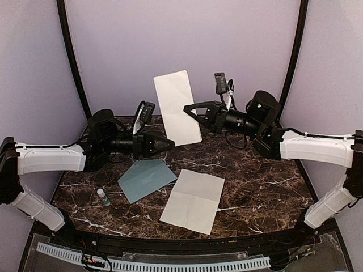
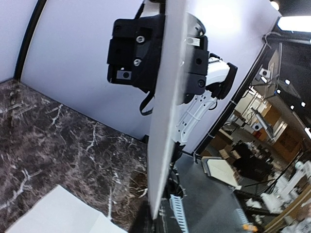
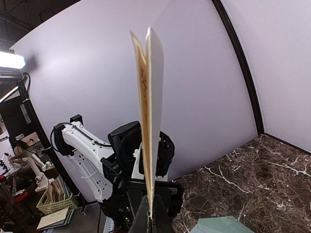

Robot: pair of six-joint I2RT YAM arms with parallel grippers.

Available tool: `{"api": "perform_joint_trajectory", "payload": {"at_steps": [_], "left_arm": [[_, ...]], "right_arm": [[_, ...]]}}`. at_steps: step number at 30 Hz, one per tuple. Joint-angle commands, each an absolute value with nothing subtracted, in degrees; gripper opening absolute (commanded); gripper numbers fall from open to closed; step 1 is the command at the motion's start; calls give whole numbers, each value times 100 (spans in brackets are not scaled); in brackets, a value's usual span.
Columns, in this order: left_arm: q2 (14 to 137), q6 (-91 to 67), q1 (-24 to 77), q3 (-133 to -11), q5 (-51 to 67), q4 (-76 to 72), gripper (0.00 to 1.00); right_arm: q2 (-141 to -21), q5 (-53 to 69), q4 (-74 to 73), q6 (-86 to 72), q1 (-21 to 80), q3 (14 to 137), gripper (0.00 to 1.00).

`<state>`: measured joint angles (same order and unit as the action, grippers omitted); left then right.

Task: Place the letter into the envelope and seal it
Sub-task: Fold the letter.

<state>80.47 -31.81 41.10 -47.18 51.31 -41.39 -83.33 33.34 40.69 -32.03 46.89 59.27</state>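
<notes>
The letter (image 1: pixel 176 102), a cream sheet folded in half, is held upright in the air above the back of the table. It shows edge-on in the left wrist view (image 2: pixel 167 97), and in the right wrist view (image 3: pixel 154 97) its brown-printed inner face shows. My right gripper (image 1: pixel 187 107) (image 3: pixel 151 218) is shut on its right edge. My left gripper (image 1: pixel 172 144) (image 2: pixel 154 221) is just opening at its lower left corner. The pale teal envelope (image 1: pixel 146 179) (image 3: pixel 221 225) lies flat on the table below the left gripper, apart from both grippers.
A second white sheet (image 1: pixel 193 199) with fold creases lies flat right of the envelope. A small green bottle with a white cap (image 1: pixel 103 196) stands near the front left. The dark marble table (image 1: pixel 255 187) is ringed by a black rail and lilac walls.
</notes>
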Motion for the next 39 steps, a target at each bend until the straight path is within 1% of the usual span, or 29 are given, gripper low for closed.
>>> {"api": "perform_joint_trajectory", "payload": {"at_steps": [1,2,4,6,14,16,18,20,21,23,26,27,30,32,34,35,36,37,38,39], "left_arm": [[7911,-3056,4144,-4723,5055,-4042,49],[7864,-3012,4137,-4739,5019,-4021,71],[7798,-2914,4122,-4817,4847,-3906,88],[7773,-2858,4050,-4950,4724,-3756,93],[7718,-3010,3703,-5351,4584,-4249,95],[7731,-3048,3658,-5420,4531,-4348,93],[7753,-3174,3605,-5449,4539,-4510,87],[7760,-3334,3537,-5452,4582,-4690,81],[7760,-3411,3522,-5455,4598,-4736,75],[7746,-3488,3494,-5473,4627,-4838,68],[7694,-3538,3473,-5478,4633,-4918,62],[7667,-3547,3472,-5473,4628,-4924,57],[7613,-3586,3464,-5421,4641,-4970,51],[7619,-3645,3463,-5403,4711,-5028,43],[7632,-3701,3463,-5379,4781,-5088,19],[7631,-3703,3463,-5361,4843,-5102,13],[7640,-3674,3463,-5357,4878,-5101,3],[7643,-3652,3463,-5349,4922,-5086,1],[7661,-3592,3463,-5346,4948,-5029,0],[7667,-3567,3458,-5344,5019,-4993,0]], "right_arm": [[-8176,3240,4072,-3122,4746,5877,0],[-8163,3258,3983,-3087,4746,5890,0],[-8116,3308,3808,-3037,4746,5893,0],[-8067,3426,3609,-2966,4746,5886,0],[-8085,3929,3442,-3064,4776,5728,0],[-8103,3945,3508,-3105,4796,5680,0],[-8111,3955,3526,-3112,4803,5668,0],[-8134,3991,3507,-3104,4808,5687,0],[-8157,4009,3485,-3084,4808,5701,0],[-8206,4038,3458,-3076,4808,5724,0],[-8268,4058,3459,-3093,4808,5754,0],[-8282,4072,3461,-3086,4803,5759,0],[-8343,4102,3431,-3079,4808,5804,0],[-8377,4112,3406,-3081,4808,5832,0],[-8409,4094,3402,-3081,4803,5853,0],[-8413,4069,3401,-3077,4805,5861,0],[-8423,4055,3386,-3069,4807,5871,0],[-8432,4048,3362,-3064,4806,5905,0],[-8442,4044,3320,-3048,4805,5951,4],[-8461,4041,3271,-3024,4807,6013,11]]}}
